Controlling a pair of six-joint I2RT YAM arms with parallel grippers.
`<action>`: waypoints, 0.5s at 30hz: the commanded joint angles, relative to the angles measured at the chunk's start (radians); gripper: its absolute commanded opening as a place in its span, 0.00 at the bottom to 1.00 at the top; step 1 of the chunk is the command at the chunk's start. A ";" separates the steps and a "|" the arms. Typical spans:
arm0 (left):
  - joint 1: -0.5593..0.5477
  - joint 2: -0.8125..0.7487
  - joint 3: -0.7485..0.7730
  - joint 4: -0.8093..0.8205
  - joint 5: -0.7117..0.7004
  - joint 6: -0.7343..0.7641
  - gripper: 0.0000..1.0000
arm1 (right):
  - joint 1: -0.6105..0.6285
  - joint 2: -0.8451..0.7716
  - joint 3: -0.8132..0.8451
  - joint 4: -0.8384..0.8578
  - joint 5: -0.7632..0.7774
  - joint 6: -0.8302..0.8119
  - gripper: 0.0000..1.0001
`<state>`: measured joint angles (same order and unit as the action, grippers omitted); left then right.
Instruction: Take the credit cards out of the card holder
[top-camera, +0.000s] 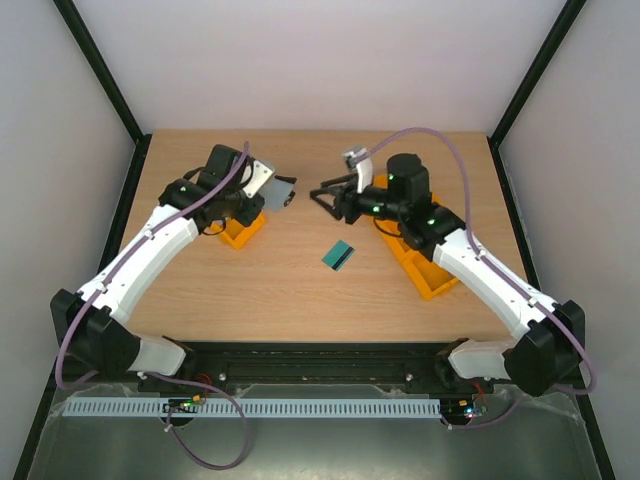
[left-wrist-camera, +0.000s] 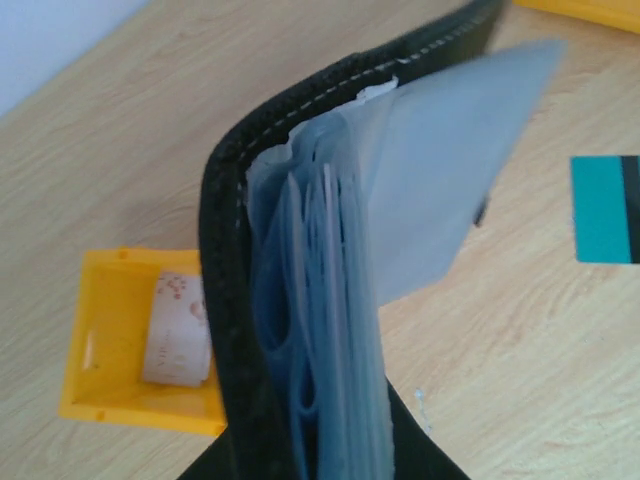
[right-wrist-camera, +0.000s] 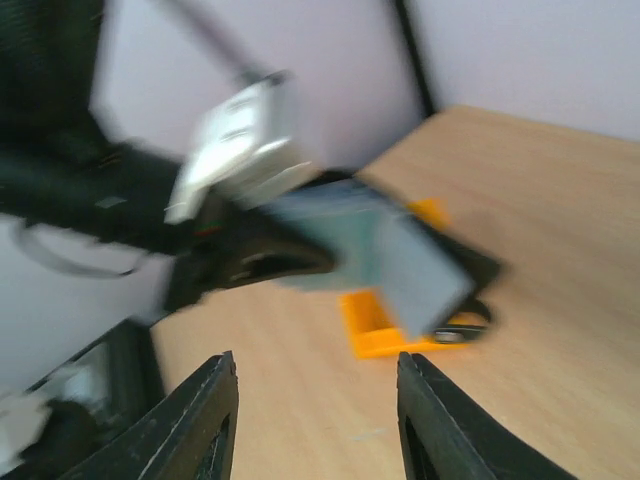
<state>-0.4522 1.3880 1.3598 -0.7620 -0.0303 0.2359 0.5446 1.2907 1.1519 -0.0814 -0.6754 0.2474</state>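
- Top external view: the left pincer (top-camera: 271, 192) is clamped tight on the card holder (top-camera: 287, 190), held up off the worktop (top-camera: 300, 300), about 11 o'clock from the one credit card (top-camera: 338, 256) lying flat.
- Wrist view has the right pincer (right-wrist-camera: 315, 375) partly spread, nothing in it.
- The holder's sleeves (left-wrist-camera: 330, 300) look floppy and slick. The cards look thin, stiff and light, so I'd pinch an exposed short edge. Can't tell if more are inside.
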 joint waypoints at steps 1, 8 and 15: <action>-0.009 0.001 0.033 0.059 -0.118 -0.051 0.02 | 0.102 -0.026 -0.078 0.230 -0.217 0.040 0.43; 0.036 -0.011 0.117 -0.064 0.586 -0.006 0.02 | 0.118 0.062 -0.118 0.433 -0.286 0.170 0.34; 0.053 -0.020 0.153 -0.208 0.934 0.161 0.02 | 0.101 0.017 -0.114 0.349 -0.262 0.074 0.27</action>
<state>-0.4053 1.3880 1.4784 -0.8589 0.6235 0.2829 0.6594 1.3491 1.0168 0.2634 -0.9188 0.3729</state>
